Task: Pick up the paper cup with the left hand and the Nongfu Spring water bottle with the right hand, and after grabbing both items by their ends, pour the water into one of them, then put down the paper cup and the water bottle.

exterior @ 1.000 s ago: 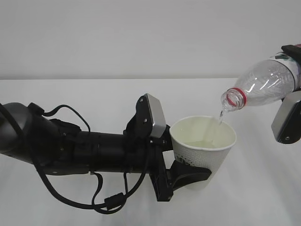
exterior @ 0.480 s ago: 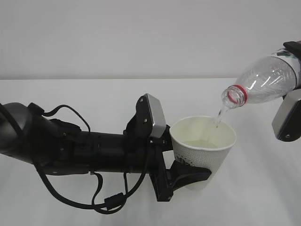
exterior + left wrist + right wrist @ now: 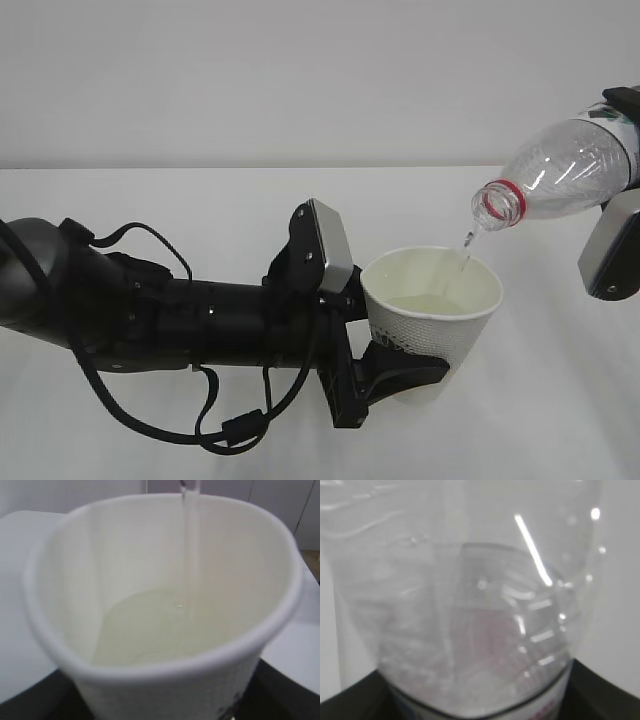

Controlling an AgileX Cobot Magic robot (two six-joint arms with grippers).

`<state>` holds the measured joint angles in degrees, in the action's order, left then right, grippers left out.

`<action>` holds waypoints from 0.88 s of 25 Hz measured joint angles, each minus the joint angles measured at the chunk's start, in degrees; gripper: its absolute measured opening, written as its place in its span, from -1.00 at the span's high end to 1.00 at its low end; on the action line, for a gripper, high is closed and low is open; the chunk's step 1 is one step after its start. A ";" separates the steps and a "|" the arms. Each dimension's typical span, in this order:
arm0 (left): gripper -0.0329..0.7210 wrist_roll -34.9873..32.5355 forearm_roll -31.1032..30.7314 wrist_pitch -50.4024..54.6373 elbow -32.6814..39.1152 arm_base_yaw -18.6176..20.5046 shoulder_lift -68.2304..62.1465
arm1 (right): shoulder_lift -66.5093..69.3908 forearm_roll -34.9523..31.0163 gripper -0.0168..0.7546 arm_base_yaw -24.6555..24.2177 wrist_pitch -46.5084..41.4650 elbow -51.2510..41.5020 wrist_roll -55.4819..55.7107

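Two black arms work over one white table (image 3: 150,200): the left arm (image 3: 150,320), jointed and cabled with a grey plate, lies along it, its gripper (image 3: 400,372) clamped round the side of the one cup, while the right gripper (image 3: 625,215) at the frame's edge holds the one bottle by its far end. The bottle (image 3: 565,165), clear ribbed plastic with a red neck ring, tilts with its long axis sloping down-left, open mouth above the cup's rim. The cup (image 3: 432,315), white paper, stands upright and catches a thin stream of water (image 3: 465,250) pooling inside.

A plain white table (image 3: 200,200) below a bare pale wall (image 3: 300,70), pale panelled doors (image 3: 280,500) behind.
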<state>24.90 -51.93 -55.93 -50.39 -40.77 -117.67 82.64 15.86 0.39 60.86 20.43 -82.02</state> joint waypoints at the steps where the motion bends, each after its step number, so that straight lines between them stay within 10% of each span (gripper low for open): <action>1: -0.47 0.00 0.00 0.00 0.00 0.00 0.00 | 0.00 0.00 -0.30 0.00 0.00 0.00 0.00; 22: -0.47 0.00 -0.10 0.00 0.00 0.00 0.00 | 0.00 0.00 -0.30 0.00 0.93 0.00 -0.13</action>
<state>24.90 -52.02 -55.93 -50.39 -40.77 -117.67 82.64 15.86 0.39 61.79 20.43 -82.15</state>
